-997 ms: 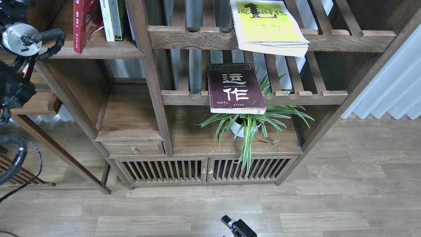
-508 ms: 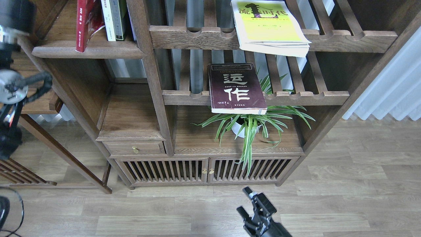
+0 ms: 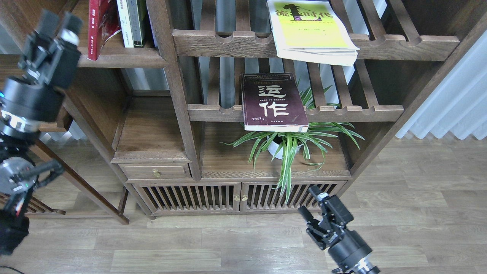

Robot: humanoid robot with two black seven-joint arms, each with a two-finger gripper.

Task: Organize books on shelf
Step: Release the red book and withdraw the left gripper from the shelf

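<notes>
The right gripper [image 3: 312,203] hangs empty at 5 o'clock, its 2 fingers apart; the left gripper [image 3: 55,24], at 10 o'clock, also looks parted and empty. The maroon book [image 3: 274,102] lies flat at centre on a slatted rack [image 3: 357,111], overhanging the rail. Likely light but floppy, its glossy cover probably slippery; pinch the overhanging bottom edge. The yellow-green book [image 3: 310,30] overhangs at 1 o'clock; the red book [image 3: 97,26] stands on the shelf [image 3: 121,59] at 11.
</notes>
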